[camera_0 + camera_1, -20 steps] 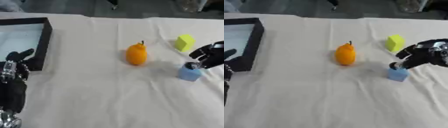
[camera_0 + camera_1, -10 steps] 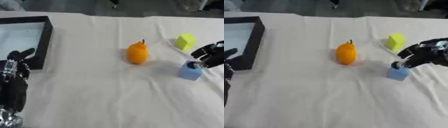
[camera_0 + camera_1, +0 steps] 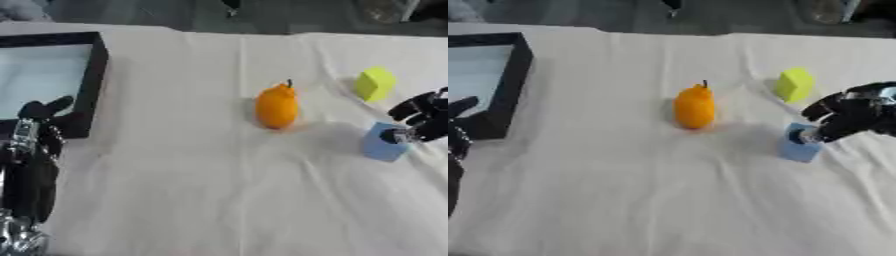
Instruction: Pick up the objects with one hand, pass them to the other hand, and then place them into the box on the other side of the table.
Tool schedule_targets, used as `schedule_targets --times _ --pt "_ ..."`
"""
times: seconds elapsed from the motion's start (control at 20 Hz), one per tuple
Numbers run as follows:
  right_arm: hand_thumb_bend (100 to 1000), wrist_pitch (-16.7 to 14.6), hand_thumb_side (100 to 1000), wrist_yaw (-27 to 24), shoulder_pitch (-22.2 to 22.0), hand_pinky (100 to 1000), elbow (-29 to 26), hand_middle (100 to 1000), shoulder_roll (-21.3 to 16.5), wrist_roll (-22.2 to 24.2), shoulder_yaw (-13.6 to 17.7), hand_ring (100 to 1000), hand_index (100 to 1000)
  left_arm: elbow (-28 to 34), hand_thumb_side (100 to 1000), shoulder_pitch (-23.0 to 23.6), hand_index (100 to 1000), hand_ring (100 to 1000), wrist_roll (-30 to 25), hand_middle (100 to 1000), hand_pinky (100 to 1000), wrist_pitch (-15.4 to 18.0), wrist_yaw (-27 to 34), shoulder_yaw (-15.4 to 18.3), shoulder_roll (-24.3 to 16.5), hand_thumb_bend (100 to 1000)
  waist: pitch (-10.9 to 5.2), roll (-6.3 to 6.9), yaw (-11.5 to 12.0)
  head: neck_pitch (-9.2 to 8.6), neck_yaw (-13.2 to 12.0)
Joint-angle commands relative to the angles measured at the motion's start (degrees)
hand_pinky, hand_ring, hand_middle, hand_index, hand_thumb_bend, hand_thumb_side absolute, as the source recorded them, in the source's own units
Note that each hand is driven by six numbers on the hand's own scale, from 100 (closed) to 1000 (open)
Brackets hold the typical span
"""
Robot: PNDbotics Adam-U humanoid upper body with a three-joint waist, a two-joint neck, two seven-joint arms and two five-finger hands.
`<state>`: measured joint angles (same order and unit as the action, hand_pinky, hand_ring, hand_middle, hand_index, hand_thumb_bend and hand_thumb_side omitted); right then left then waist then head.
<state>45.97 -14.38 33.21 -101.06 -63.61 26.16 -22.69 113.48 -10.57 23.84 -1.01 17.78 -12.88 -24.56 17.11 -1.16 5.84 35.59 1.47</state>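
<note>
Our right hand meets the blue block at the right side of the table.

Our right hand [image 3: 852, 114] has its fingers open at the blue block [image 3: 800, 144]; they do not pinch it. The yellow block [image 3: 794, 84] lies just behind, the orange pear [image 3: 694, 107] stands upright at the middle of the white cloth [image 3: 640, 190]. Our left hand [image 3: 35, 150] rests with fingers up and relaxed beside the black box [image 3: 92, 82] at the left.

Both head eyes look down on one white-clothed table [image 3: 219, 190], the right view offset sideways.
</note>
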Motion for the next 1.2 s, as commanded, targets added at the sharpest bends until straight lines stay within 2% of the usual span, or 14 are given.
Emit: schedule_targets --times 0.05,1.2 --pt "345 6.0 300 0.63 0.31 944 -1.04 932 -2.77 6.62 0.95 1000 917 1.11 862 -0.26 785 826 0.16 832 1000 0.0 -0.11 0.54 -0.41 151 -0.3 0.26 -0.07 -0.64 -0.25" --pt "381 6.0 272 4.28 -1.64 945 -1.79 939 -3.37 8.86 1.3 998 914 1.11 865 -0.02 783 825 0.25 829 1000 -0.08 -0.15 0.57 -0.16 154 -0.32 0.33 -0.22 -0.92 -0.75"
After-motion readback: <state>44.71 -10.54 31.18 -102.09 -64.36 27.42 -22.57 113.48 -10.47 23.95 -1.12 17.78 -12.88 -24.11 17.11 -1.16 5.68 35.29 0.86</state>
